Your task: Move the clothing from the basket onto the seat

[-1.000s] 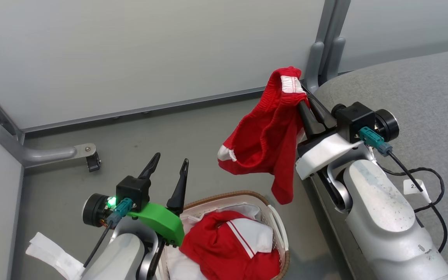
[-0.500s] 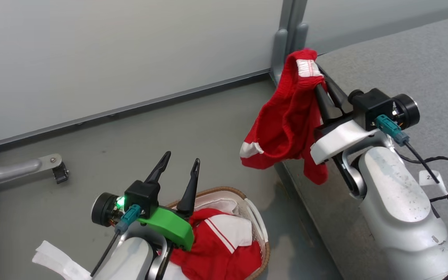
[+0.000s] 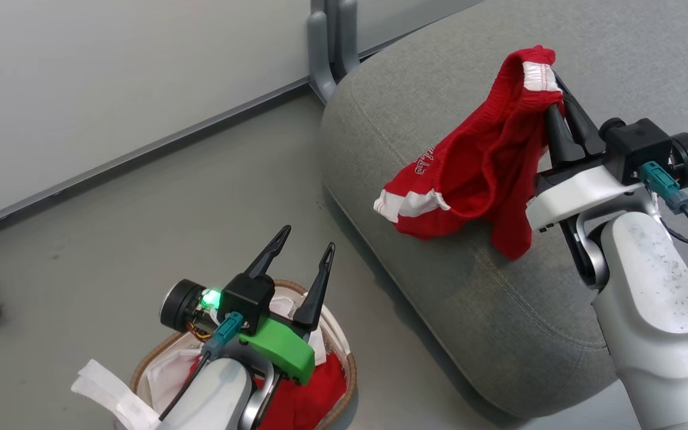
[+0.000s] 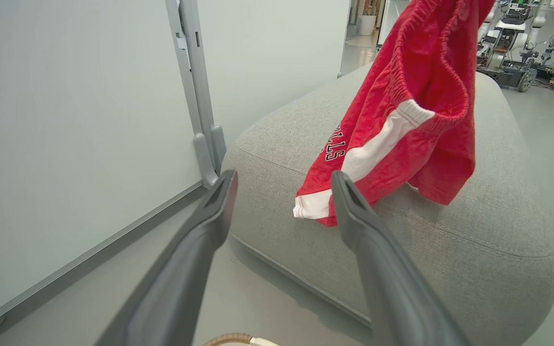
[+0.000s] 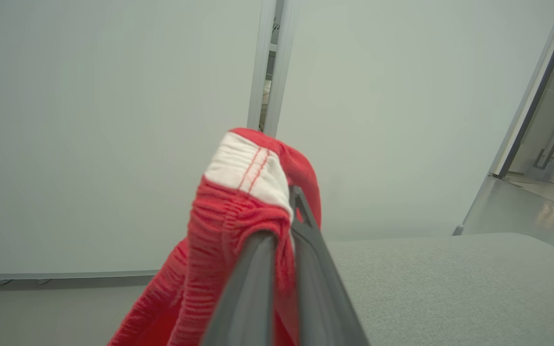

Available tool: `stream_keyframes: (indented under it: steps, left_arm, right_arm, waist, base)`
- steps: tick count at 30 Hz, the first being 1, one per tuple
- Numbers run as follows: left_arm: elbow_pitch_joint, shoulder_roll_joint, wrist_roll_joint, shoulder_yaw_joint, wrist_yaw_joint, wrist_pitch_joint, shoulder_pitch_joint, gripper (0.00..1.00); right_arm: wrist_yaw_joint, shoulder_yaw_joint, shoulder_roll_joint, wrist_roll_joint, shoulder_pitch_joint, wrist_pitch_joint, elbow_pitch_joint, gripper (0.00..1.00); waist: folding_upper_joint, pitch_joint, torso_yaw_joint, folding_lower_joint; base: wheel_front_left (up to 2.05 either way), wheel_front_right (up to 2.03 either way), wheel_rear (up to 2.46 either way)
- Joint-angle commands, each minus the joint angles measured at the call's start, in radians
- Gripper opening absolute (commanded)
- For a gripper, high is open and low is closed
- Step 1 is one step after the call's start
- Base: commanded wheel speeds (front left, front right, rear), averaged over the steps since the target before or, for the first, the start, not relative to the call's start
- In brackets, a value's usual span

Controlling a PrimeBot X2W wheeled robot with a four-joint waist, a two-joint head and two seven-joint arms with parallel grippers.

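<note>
Broadly, the grey seat [image 3: 469, 310] spreads beneath the right arm; the basket [image 3: 350, 365] sits on the floor under the left arm, more red clothing [image 3: 314, 400] inside. The red shorts [image 3: 475, 173] hang waistband-up from the right end effector [image 3: 554, 110], pressed together on the fabric, hems dangling straight down toward the cushion. The left end effector [image 3: 309, 237] stands spread and empty above the basket.

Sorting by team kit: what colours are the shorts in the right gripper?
Red shorts with a white side stripe and white hem band; clearest in left wrist view.
</note>
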Motion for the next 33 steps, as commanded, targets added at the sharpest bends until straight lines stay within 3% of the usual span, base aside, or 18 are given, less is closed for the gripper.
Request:
stream_keyframes:
  steps: [1, 9, 17, 24, 29, 33]
  left_arm:
    - [0.006, 0.005, 0.008, 0.003, -0.004, -0.001, -0.018, 1.00]
    - [0.013, 0.008, 0.035, 0.001, -0.016, 0.000, -0.054, 1.00]
    - [0.004, 0.009, 0.052, 0.011, -0.021, -0.001, -0.113, 1.00]
    - [-0.009, 0.006, 0.083, 0.003, -0.021, -0.001, -0.171, 1.00]
    - [-0.022, -0.008, 0.099, -0.004, -0.022, -0.001, -0.209, 1.00]
    - [-0.035, -0.013, 0.103, 0.001, -0.017, -0.001, -0.220, 1.00]
  right_arm:
    - [-0.001, -0.003, 0.003, -0.003, 0.010, -0.002, -0.006, 0.00]
    - [-0.001, -0.022, 0.010, -0.009, -0.021, -0.002, 0.008, 0.00]
    - [-0.001, -0.034, -0.020, -0.034, -0.161, -0.002, 0.062, 0.00]
    - [-0.001, -0.110, -0.121, -0.066, -0.414, -0.002, 0.138, 0.00]
    - [-0.001, -0.184, -0.238, -0.122, -0.595, -0.002, 0.194, 0.00]
    - [-0.001, -0.252, -0.297, -0.163, -0.664, 0.003, 0.242, 0.00]
  waist:
    - [-0.0001, 0.063, -0.071, 0.0000]
    - [-0.0001, 0.127, -0.075, 0.0000]
    - [-0.0001, 0.231, 0.012, 0.0000]
    - [-0.0001, 0.343, 0.127, 0.0000]
    - [-0.0001, 0.423, 0.219, 0.0000]
    - [-0.0001, 0.477, 0.271, 0.0000]
  base:
    - [0.00, 0.00, 0.00]
    - [0.00, 0.00, 0.00]
    - [0.00, 0.00, 0.00]
    - [0.00, 0.00, 0.00]
    - [0.00, 0.00, 0.00]
    - [0.00, 0.00, 0.00]
